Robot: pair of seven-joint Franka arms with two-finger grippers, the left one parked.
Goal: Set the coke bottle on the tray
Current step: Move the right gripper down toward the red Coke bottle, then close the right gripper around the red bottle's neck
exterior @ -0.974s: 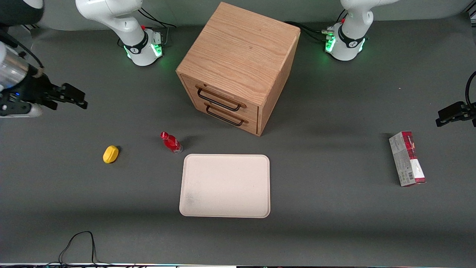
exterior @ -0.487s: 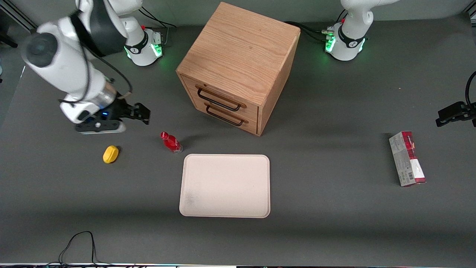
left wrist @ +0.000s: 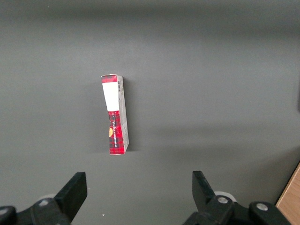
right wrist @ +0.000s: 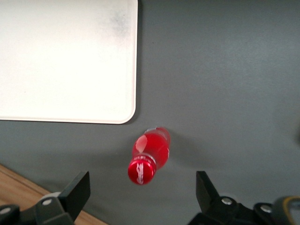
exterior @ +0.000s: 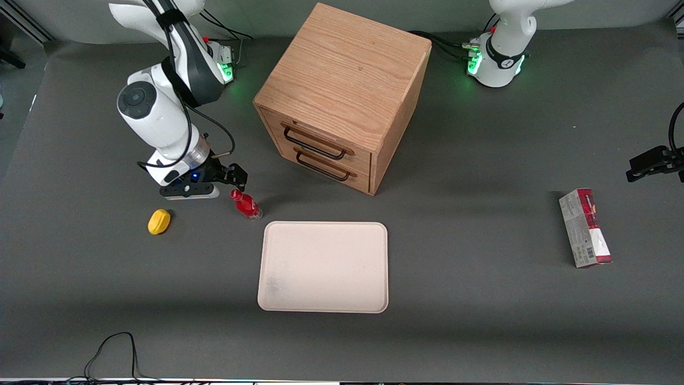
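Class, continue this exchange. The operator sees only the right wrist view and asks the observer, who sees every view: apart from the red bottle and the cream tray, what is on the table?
Observer: A small yellow lemon-like lump lies beside the tiny red coke bottle, toward the working arm's end.
Operator: Anything at the parked arm's end?
Observer: A red-and-grey carton lies there.
Operator: Where is my end effector?
Observer: The open end effector is just farther from the front camera than the bottle, not gripping it; the flat cream tray lies nearer.
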